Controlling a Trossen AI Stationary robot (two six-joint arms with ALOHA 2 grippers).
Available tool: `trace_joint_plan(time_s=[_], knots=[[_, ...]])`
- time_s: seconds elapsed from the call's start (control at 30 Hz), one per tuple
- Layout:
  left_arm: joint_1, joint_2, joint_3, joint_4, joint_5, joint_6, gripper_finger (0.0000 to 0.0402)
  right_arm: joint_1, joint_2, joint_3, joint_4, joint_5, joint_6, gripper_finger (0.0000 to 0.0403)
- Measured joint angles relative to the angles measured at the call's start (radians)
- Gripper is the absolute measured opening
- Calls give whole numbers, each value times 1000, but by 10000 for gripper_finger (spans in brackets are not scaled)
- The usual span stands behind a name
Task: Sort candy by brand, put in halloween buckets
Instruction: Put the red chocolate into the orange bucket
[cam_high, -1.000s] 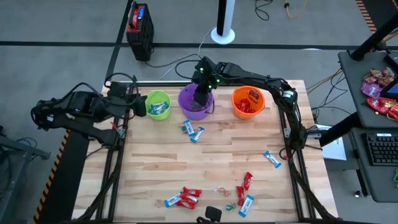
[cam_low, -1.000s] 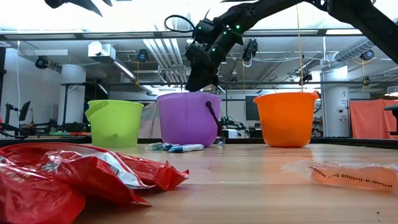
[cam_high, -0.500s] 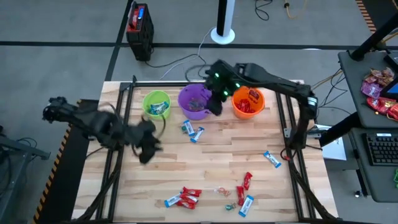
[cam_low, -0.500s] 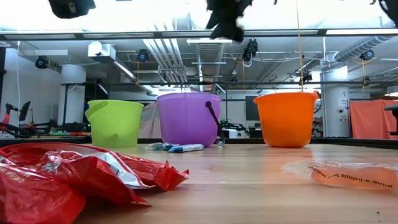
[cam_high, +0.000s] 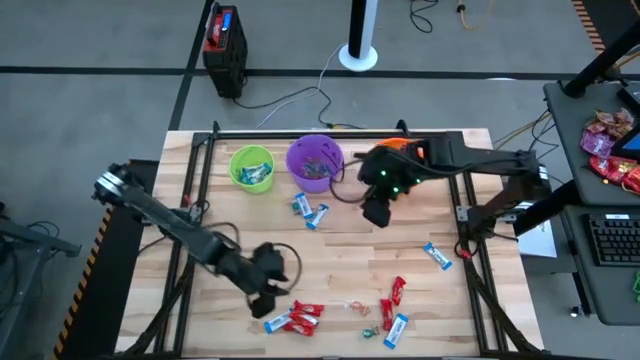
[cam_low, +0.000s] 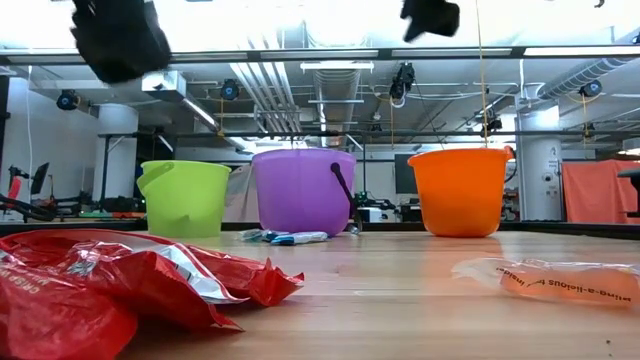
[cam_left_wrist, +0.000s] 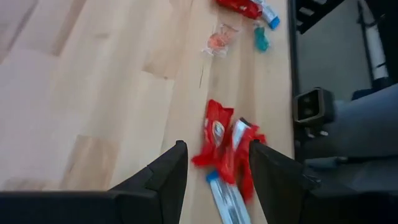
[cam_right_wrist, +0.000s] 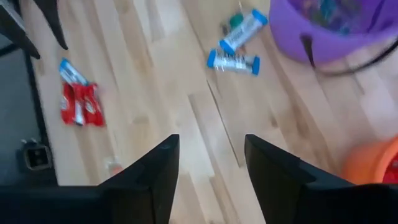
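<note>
Three buckets stand along the table's far edge: lime green (cam_high: 252, 168), purple (cam_high: 316, 163), and orange (cam_high: 404, 150), half hidden by my right arm. Red and blue-and-white candies lie near the near edge (cam_high: 296, 318), at the near right (cam_high: 392, 305) and before the purple bucket (cam_high: 310, 210). My left gripper (cam_high: 266, 296) is open and empty just above the near red candies (cam_left_wrist: 217, 140). My right gripper (cam_high: 378, 208) is open and empty above the table's middle, right of the two blue candies (cam_right_wrist: 234, 60).
One blue-and-white candy (cam_high: 437, 257) lies alone at the right. Small clear and teal candies (cam_left_wrist: 219, 40) lie near the near edge. A red candy bag (cam_low: 110, 285) and a clear wrapper (cam_low: 560, 278) fill the low view's foreground. A heap of candy bags (cam_high: 610, 140) sits on a side desk.
My left gripper has swung from beside the green bucket toward the near edge and the right, down to the near red candies. My right gripper has risen out of the purple bucket and gone toward the right and near edges, to in front of the orange bucket's left side.
</note>
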Motion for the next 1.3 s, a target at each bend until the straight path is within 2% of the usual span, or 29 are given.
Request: trace_joint_plan(time_s=[0.27, 0.5, 0.63, 1.0, 1.13, 1.3], knots=[[23, 243, 1, 206, 93, 5, 154, 27, -155, -288, 179, 20, 58, 194], [24, 399, 70, 214, 208, -5, 154, 27, -254, -471, 279, 18, 114, 194], [34, 433, 89, 210, 206, -4, 154, 27, -267, -509, 289, 11, 138, 194], [53, 427, 92, 137, 171, -9, 151, 27, -264, -519, 320, 10, 138, 194], [57, 427, 92, 132, 159, 29, 113, 27, -262, -519, 342, 10, 137, 194], [71, 425, 81, 148, 172, 79, 28, 27, -258, -519, 368, 12, 136, 194]])
